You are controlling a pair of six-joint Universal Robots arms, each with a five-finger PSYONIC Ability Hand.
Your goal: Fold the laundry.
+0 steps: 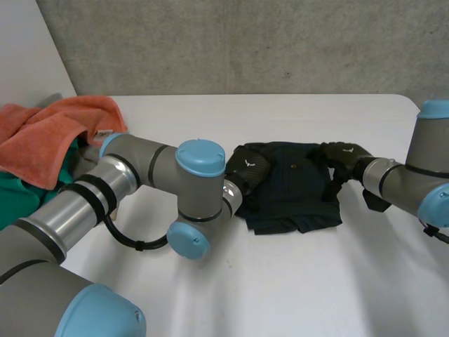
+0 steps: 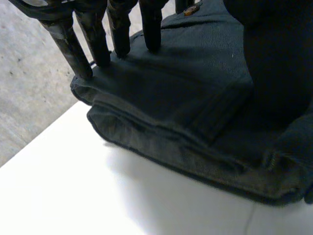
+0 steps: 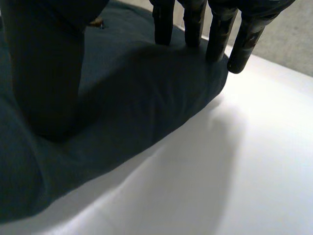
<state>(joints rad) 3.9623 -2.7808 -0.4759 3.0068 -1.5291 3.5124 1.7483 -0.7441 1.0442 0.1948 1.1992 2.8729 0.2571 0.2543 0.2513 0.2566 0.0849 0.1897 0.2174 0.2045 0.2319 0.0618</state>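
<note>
A dark navy garment [image 1: 291, 189], folded into a small rectangle, lies in the middle of the white table [image 1: 295, 281]. My left hand [image 1: 249, 172] rests on its left edge. In the left wrist view, its straight fingers [image 2: 117, 34] press down along the far folded edge of the garment [image 2: 186, 103], and the thumb [image 2: 279, 63] sits on top of the cloth. My right hand [image 1: 347, 158] lies on the right edge. Seen from the right wrist, its straight fingers [image 3: 195, 24] stand on the rounded fold of the garment [image 3: 142, 98], with the thumb [image 3: 44, 73] planted on the cloth. Neither hand grips anything.
An orange towel [image 1: 56, 133] is heaped over a green cloth [image 1: 21, 196] at the table's far left, close to my left arm [image 1: 140, 175]. A grey wall stands behind the table. Bare white tabletop lies in front of the garment.
</note>
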